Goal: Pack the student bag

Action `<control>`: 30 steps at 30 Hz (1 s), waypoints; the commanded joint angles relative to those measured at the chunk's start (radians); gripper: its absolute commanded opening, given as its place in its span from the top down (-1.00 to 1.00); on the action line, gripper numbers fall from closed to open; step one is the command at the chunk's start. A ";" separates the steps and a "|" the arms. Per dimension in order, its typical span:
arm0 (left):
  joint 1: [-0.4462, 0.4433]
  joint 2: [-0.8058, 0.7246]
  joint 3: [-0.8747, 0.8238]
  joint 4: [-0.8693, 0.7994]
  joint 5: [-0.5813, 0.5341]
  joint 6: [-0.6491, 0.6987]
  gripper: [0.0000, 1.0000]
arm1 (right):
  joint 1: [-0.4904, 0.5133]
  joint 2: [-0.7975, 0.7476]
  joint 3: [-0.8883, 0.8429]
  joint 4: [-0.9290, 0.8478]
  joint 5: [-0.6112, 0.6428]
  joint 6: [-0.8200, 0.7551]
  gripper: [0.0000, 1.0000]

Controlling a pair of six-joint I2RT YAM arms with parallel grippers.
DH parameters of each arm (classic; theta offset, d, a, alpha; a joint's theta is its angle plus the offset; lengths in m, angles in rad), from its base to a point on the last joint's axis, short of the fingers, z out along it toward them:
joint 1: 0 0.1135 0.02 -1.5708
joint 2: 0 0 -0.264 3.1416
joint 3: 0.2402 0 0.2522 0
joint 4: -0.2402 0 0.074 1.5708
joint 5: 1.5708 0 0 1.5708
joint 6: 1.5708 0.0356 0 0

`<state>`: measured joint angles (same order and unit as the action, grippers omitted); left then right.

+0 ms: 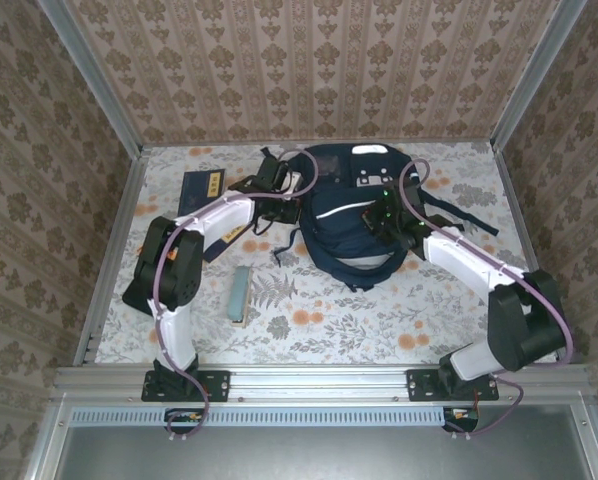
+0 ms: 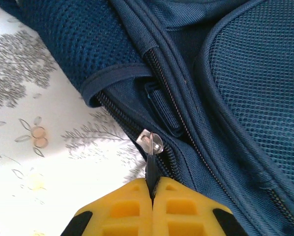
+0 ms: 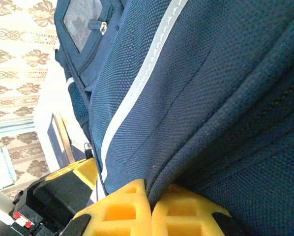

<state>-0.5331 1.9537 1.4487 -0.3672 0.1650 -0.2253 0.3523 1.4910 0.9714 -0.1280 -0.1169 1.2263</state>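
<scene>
Left gripper (image 2: 152,185) is clenched on the zipper pull (image 2: 150,167) of the bag (image 2: 245,73). Right gripper (image 3: 148,189) pinches tight a fold of the bag fabric. The bag lies at the far middle of the surface (image 1: 379,320), between both arms.

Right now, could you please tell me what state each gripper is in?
Left gripper: closed on the zipper pull of the student bag.
Right gripper: closed on the bag's fabric.

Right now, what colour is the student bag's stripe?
Pale grey-white stripe on the navy student bag; best in right wrist view.
</scene>
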 commanded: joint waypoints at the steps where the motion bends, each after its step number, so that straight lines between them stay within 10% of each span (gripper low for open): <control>1: 0.037 -0.001 0.034 0.015 0.045 0.043 1.00 | 0.017 0.073 0.027 0.176 -0.081 0.062 1.00; 8: 0.102 -0.057 -0.015 -0.055 0.177 0.133 0.99 | 0.021 0.142 0.075 0.187 -0.075 0.096 1.00; 17: 0.141 -0.198 -0.091 -0.136 0.120 0.053 -0.17 | 0.034 0.151 0.120 0.112 -0.084 0.076 1.00; 22: 0.144 -0.374 -0.208 -0.195 -0.027 -0.057 -0.39 | 0.033 0.134 0.148 0.063 -0.119 0.030 0.97; 30: 0.225 -0.536 -0.381 -0.263 -0.207 -0.120 -0.77 | 0.033 0.078 0.165 -0.150 -0.092 -0.134 -0.55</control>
<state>-0.3565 1.4326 1.1038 -0.5770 0.0471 -0.3008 0.3809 1.6249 1.1053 -0.1646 -0.2104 1.1893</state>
